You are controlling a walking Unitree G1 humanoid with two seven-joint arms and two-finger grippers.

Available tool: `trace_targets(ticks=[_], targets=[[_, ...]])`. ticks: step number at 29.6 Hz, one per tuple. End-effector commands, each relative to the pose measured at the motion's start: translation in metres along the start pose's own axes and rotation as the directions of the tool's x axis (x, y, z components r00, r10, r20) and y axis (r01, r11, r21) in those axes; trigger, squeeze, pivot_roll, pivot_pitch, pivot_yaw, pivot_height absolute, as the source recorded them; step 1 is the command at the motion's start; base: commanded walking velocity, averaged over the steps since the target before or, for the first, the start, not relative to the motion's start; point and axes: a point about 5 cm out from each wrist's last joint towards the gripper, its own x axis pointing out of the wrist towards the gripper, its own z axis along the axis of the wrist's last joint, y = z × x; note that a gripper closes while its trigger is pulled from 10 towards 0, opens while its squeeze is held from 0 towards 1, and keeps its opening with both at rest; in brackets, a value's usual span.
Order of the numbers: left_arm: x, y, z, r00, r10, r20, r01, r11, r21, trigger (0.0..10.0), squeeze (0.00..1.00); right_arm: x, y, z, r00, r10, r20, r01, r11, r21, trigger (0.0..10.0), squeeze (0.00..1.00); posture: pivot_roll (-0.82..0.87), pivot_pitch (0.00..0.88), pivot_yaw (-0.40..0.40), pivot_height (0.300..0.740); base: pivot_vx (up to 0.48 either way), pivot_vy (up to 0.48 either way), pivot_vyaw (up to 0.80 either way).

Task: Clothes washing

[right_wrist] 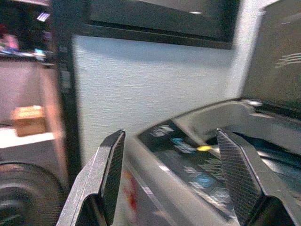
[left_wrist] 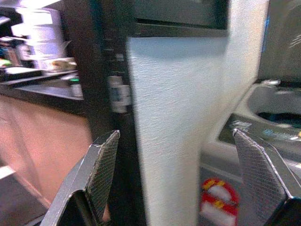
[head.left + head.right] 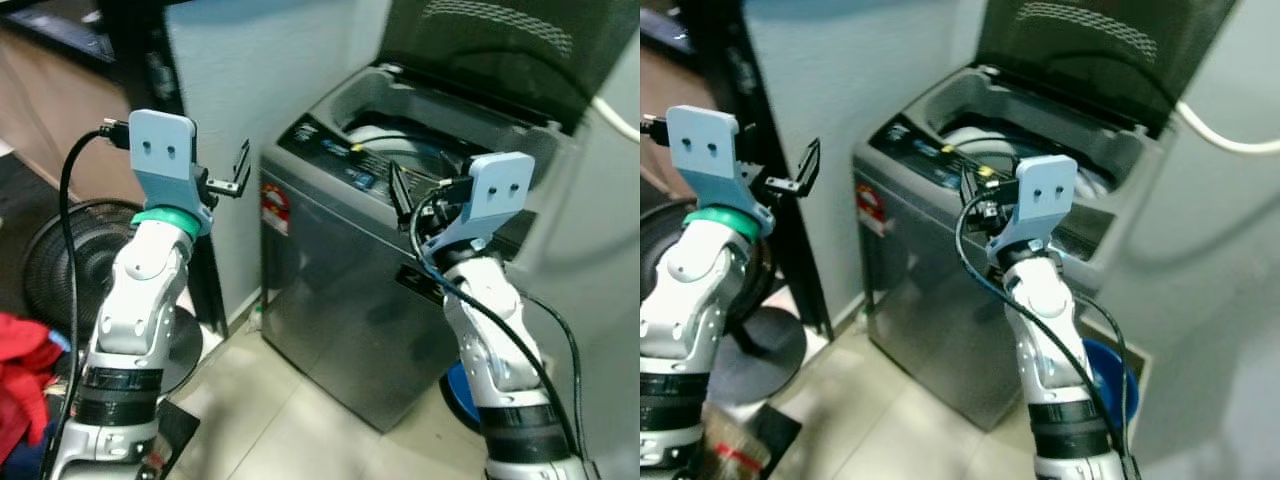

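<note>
Both pairs of jaws stand wide apart with nothing between them. The left gripper (image 3: 238, 172) is raised in the air in front of the pale textured wall (image 3: 250, 90), just short of the washing machine's (image 3: 340, 290) near left corner, its black fingers (image 2: 101, 165) spread and holding nothing. The right gripper (image 3: 402, 195) hovers over the front edge of the machine, above the control panel (image 1: 188, 160), and its fingers (image 1: 110, 174) are likewise splayed and empty.

The washing machine is a grey top-loader standing on the tiled floor (image 3: 270, 420) against the wall. Its dark lid (image 3: 500, 50) is tipped up and back, so the tub opening (image 3: 400, 135) is exposed; something pale lies inside near the rim, too blurred to tell what. A round red and yellow sticker (image 3: 274, 207) sits at the upper left corner of the front face.

Red clothing (image 3: 22, 380) is bunched low beside the robot's left arm, well apart from the machine and from both grippers. Behind that arm a black floor fan (image 3: 60, 270) stands on its round base. A blue round object (image 3: 460, 392) rests on the floor by the machine's right side, partly hidden by the right arm. A pale hose (image 3: 1225, 135) runs along the wall to the right of the lid.
</note>
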Motion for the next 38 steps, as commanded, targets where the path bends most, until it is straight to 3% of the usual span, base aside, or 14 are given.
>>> trace_targets(ticks=[1, 38], targets=[[-0.0004, -0.0039, -0.001, 1.0, -0.013, -0.004, 0.013, 1.0, 0.005, 10.0, 0.0, -0.0027, -0.0031, -0.004, 1.0, -0.008, -0.014, 0.008, 1.0, 0.005, 10.0, 0.0, 0.04, 0.03, -0.029, 0.74, 0.0, 0.0, 0.77], [-0.0015, -0.004, -0.008, 0.999, -0.008, -0.036, 0.009, 1.0, 0.029, 10.0, 0.0, -0.0041, -0.001, -0.0093, 1.0, 0.009, -0.026, -0.009, 1.0, 0.011, 10.0, 0.0, 0.04, 0.021, -0.028, 0.74, 0.0, 0.0, 0.77]])
